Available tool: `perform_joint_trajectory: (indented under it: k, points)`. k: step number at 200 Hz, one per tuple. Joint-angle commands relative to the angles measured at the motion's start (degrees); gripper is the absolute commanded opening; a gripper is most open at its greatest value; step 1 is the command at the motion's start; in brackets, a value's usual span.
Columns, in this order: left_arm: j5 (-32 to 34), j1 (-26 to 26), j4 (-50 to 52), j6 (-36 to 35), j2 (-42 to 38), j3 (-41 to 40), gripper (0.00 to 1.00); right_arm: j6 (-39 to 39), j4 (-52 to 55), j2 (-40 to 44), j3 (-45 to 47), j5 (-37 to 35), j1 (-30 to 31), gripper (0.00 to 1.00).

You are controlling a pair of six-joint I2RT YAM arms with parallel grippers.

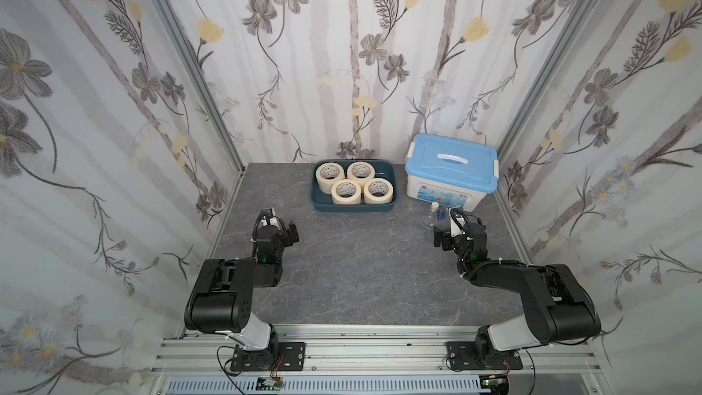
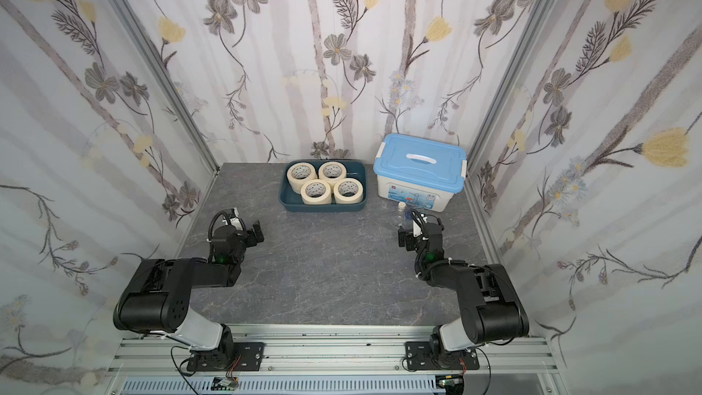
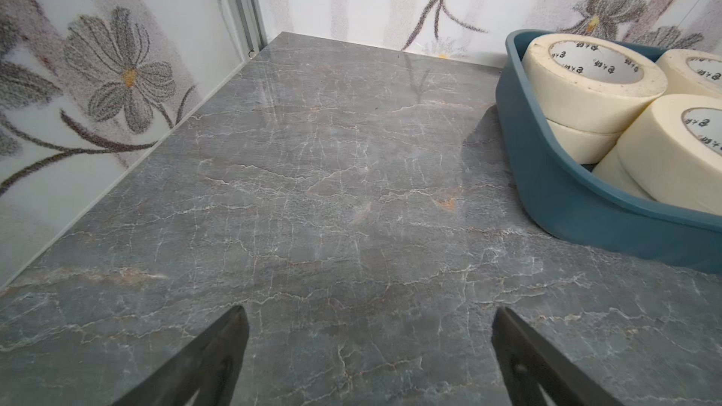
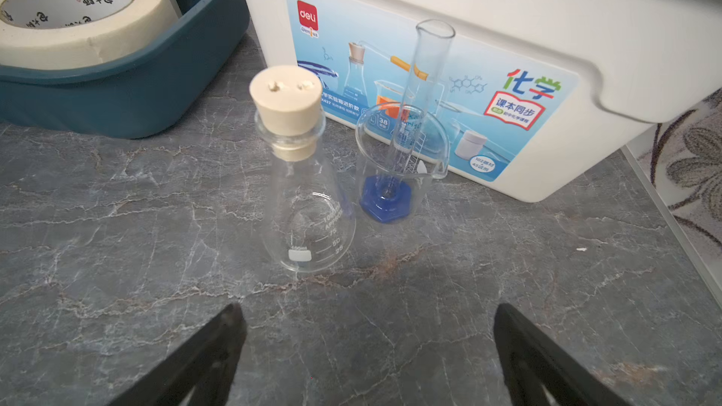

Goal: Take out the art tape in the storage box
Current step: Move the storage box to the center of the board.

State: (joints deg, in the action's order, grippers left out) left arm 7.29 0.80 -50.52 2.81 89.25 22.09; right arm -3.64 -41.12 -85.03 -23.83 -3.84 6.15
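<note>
Art tape (image 1: 335, 198) lies well beyond left claw (image 1: 293, 233) and right claw (image 1: 438, 238).

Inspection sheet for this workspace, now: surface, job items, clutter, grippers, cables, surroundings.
Surface: grey marble-look table, bare between the arms.
Job's things: art tape in four piles inside the storage box, far side; none out.
Clutter: white bin with blue lid; before it a corked flask, a beaker and a graduated cylinder.
Grippers: left gripper and right gripper open, empty, over bare table.
Cables: wire loops at the arm bases; none on the table.
Surroundings: floral wall panels on three sides; aluminium rail in front.
</note>
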Motion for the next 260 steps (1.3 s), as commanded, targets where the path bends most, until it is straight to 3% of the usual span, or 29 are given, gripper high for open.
perform_joint_trajectory:
  k: [1, 102, 138, 163, 184, 221, 260]
  points:
    - [0.3, -0.01, -0.7, -0.76, 0.09, 0.28, 1.0, -0.16, -1.07, 0.11, -0.19, 0.67, 0.06, 1.0]
    - [0.85, 0.01, -0.98, -0.48, -0.25, 0.27, 1.0, -0.05, -1.04, 0.12, -0.22, 0.94, -0.06, 1.0]
    - [5.58, -0.09, 27.26, 0.85, -16.6, 9.62, 1.0, 0.73, 0.51, 3.81, 0.49, -1.15, -0.06, 1.0]
    - [6.62, -0.24, 42.52, 4.51, -20.9, 18.07, 1.0, 3.35, 15.76, 13.31, -2.48, -2.95, -0.08, 1.0]
    - [2.77, -0.62, 54.9, 10.93, -17.33, 27.34, 1.0, 7.83, 25.8, 20.58, -3.9, -1.17, 0.0, 1.0]
    - [-8.96, -0.71, 68.65, 15.8, -3.34, 42.78, 1.0, 14.55, 47.49, 27.71, -10.96, 3.2, 0.02, 1.0]
    - [-24.29, -0.06, 76.81, 17.85, 13.07, 60.01, 0.99, 16.17, 56.6, 29.9, -14.03, 9.27, 0.03, 1.0]
